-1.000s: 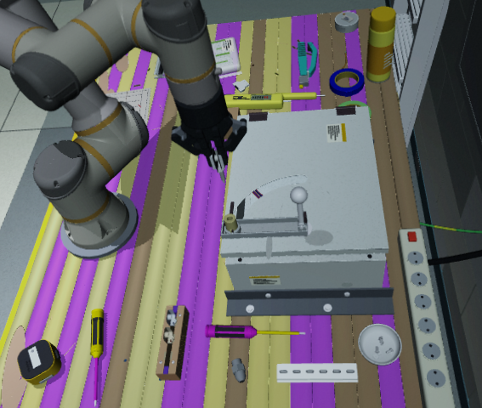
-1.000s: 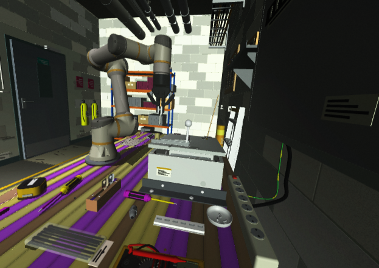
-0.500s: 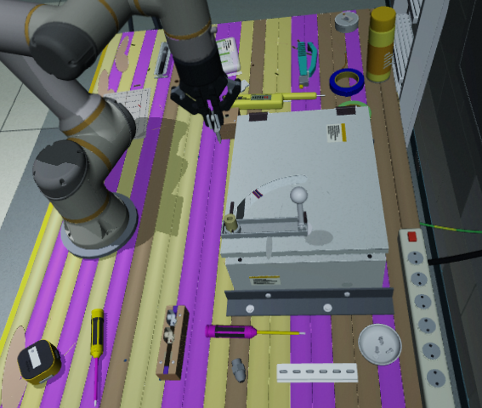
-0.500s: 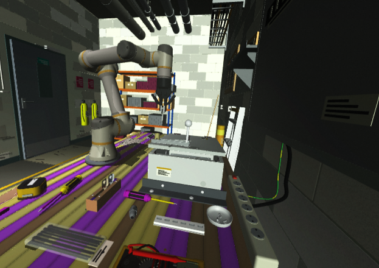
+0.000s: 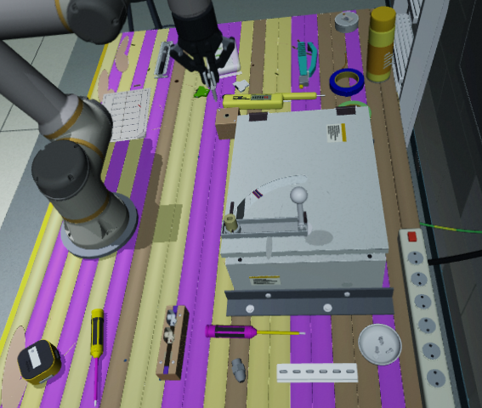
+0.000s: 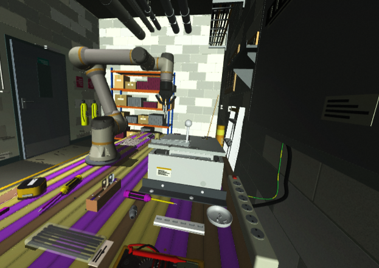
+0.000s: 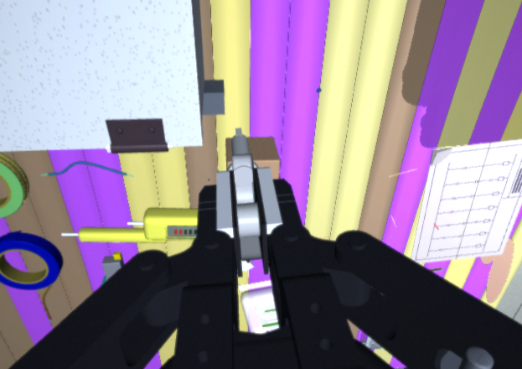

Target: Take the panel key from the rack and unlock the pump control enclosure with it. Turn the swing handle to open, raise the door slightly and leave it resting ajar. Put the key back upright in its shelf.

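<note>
The panel key (image 7: 242, 182) hangs over the small brown wooden rack block (image 5: 227, 123) (image 7: 256, 153), which stands at the far left corner of the grey pump control enclosure (image 5: 304, 184) (image 6: 187, 161). I hold the key, a silver metal piece, in my closed gripper (image 5: 210, 81) (image 7: 244, 204) (image 6: 165, 106), well above the table. The enclosure's swing handle (image 5: 299, 206) with its round knob (image 6: 189, 123) stands near the front of the door. A beige lock barrel (image 5: 231, 222) sits at the handle bar's left end.
The arm's base (image 5: 83, 193) stands left of the enclosure. A yellow tester (image 5: 258, 101) lies just behind the enclosure, with tape rolls (image 5: 346, 82), a spray can (image 5: 381, 44) and a paper sheet (image 5: 127, 114) around it. A power strip (image 5: 425, 316) runs along the right edge.
</note>
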{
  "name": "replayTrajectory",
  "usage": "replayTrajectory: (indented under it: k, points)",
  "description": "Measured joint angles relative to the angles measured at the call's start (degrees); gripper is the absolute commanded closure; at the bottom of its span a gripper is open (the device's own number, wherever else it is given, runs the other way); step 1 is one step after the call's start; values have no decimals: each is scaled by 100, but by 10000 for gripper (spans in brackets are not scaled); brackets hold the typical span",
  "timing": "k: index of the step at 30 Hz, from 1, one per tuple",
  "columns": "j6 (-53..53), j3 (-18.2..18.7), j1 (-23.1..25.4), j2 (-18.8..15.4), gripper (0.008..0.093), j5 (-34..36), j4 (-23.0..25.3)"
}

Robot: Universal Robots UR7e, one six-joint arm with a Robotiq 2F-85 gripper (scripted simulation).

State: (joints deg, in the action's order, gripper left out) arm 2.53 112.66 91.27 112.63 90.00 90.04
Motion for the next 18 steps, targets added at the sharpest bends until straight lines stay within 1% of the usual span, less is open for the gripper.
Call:
replayTrajectory:
  k: [9,18]
  points:
    - [-1120,-211,1120,-345,934,0,133]
    - [-1914,-453,1913,-703,934,0,249]
